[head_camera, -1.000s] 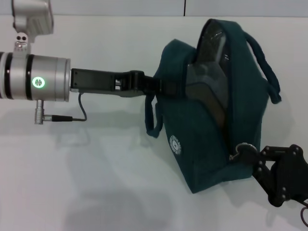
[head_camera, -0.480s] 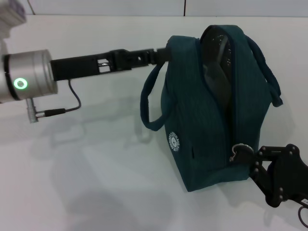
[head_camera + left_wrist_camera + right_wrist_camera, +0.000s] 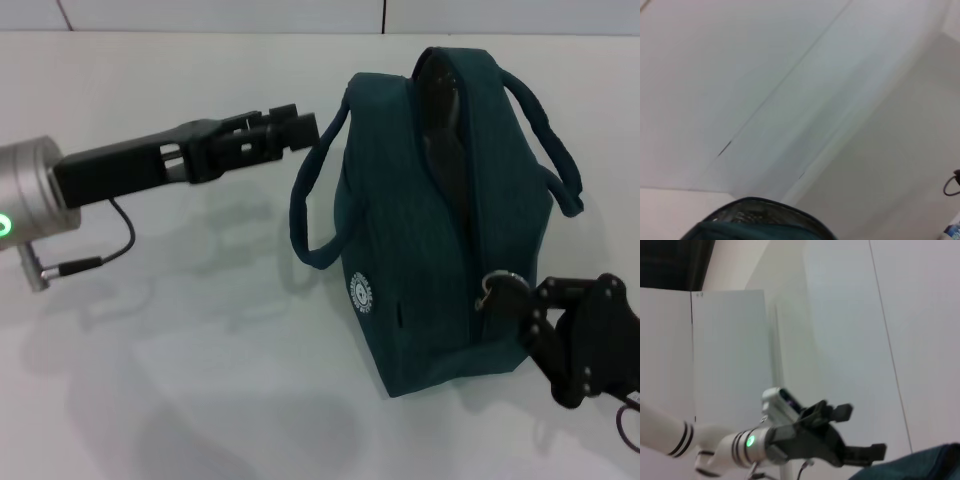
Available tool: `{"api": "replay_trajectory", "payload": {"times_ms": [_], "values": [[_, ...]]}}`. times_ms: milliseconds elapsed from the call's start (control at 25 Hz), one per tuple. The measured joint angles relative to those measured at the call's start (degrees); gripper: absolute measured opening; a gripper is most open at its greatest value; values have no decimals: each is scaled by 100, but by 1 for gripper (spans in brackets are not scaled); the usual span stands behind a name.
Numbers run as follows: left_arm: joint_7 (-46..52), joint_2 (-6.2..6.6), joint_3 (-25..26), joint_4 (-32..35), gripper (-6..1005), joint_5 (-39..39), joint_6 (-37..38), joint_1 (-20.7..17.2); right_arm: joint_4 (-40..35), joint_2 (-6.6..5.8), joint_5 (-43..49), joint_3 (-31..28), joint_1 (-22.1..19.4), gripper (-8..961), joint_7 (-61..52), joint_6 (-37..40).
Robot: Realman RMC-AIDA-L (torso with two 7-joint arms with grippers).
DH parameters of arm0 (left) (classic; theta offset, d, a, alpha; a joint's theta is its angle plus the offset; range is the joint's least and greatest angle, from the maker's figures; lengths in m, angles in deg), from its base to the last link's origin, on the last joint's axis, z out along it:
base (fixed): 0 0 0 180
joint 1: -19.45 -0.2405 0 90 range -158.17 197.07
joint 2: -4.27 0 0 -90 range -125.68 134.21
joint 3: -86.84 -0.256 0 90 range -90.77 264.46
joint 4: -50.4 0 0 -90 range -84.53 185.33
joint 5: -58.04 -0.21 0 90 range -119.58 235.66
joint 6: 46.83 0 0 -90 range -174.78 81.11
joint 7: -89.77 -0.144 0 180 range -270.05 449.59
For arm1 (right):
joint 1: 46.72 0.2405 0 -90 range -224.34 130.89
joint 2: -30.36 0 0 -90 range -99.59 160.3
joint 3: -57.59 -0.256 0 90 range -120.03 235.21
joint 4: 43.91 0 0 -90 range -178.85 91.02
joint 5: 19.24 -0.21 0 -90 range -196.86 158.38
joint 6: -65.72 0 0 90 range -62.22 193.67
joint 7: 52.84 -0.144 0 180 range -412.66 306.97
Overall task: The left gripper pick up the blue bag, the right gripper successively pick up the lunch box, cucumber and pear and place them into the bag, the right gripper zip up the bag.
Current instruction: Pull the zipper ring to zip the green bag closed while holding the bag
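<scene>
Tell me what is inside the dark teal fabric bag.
Through the half-open top of the dark teal fabric bag only dark, shiny lining shows. Any lunch box, cucumber or pear inside is hidden by the fabric walls.

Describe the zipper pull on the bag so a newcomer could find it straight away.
Start from the blue bag standing on the white table. Follow its zipper line to the near end, beside the right gripper. There hangs the zipper pull, a small silver ring, the only shiny metal on the teal fabric.
</scene>
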Motion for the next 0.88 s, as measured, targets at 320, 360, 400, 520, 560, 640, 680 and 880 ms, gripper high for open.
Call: {"api": "replay_trajectory", "payload": {"times_ms": [320,360,400,520,560,640,680,880], "values": [[-1285,4,15,-564,883,80,515,-348,-257,1,-502,-3,342,10,26,-7],[-1448,9,17,-633,883,93,548,-395,-260,1,-574,-3,421,10,21,12],[-1605,11,18,-680,882,99,568,-442,-261,1,-632,-3,495,9,15,24],[-2144,6,-1,-835,882,63,581,-645,-268,9,-844,-2,675,9,-25,47],[-2287,6,-7,-904,881,51,581,-685,-282,15,-981,-3,751,9,-58,43],[-2648,10,-10,-1131,881,41,583,-741,-298,20,-1097,-5,829,9,-93,11],[-2802,10,-9,-1255,881,39,584,-757,-305,20,-1141,-7,885,9,-109,-7],[-3430,7,-9,-1638,879,35,571,-791,-302,37,-1137,41,1179,9,-215,-287]]}}
